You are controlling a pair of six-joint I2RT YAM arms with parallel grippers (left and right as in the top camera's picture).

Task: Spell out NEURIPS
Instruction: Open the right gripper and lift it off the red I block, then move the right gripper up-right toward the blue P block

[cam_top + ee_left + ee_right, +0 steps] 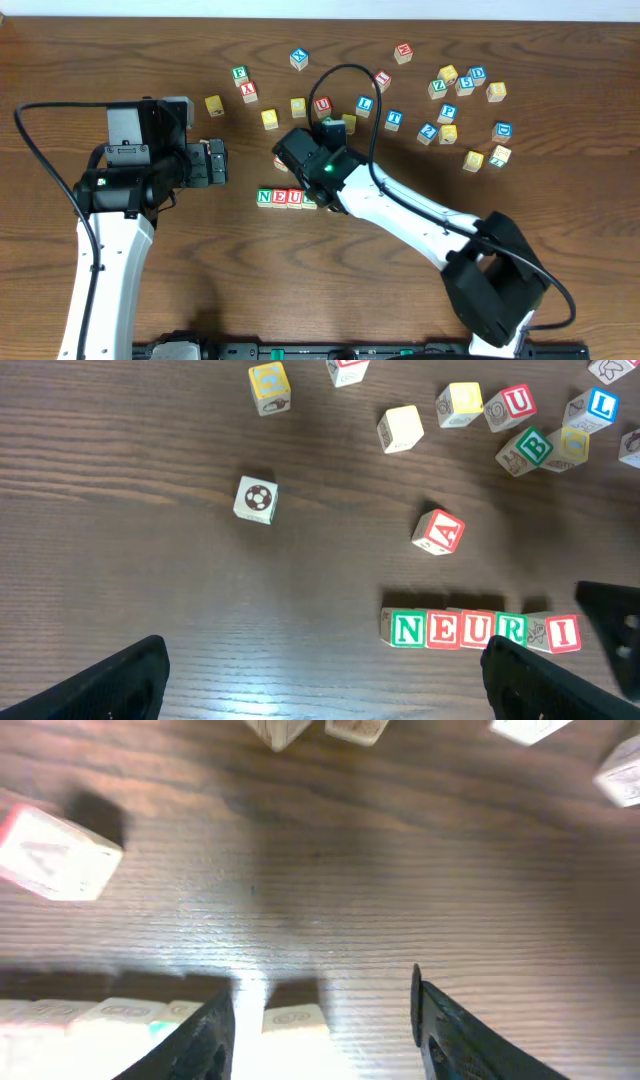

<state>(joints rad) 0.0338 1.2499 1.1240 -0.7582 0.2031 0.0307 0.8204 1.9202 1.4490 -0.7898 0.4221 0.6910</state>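
Closest to the right wrist lens, my right gripper stands with its jaws parted on either side of the I cube. Worktop grain shows on both flanks of the cube, so I record it as let go, not held. The left wrist view confirms the word as laid: N cube, E cube, U cube and R cube sit in a tight line on the worktop. The I cube is at the far end just beside R and seems turned a little out of square; whether it touches R I cannot tell. My left gripper hangs fully spread and empty, short of the row. Assessment: five of seven letters are down, and the step in hand is the release of I. Recommendation: widen the jaws evenly until both fingers are clear, then rise straight up, since any sideways drift would drag the cube or shunt the line. If the skew is to be corrected, use a light squeeze, not a push. The stray A cube lies near the row but apart from it and needs no action. The P cube lies well apart among the scattered cubes; S I cannot pick out with confidence.
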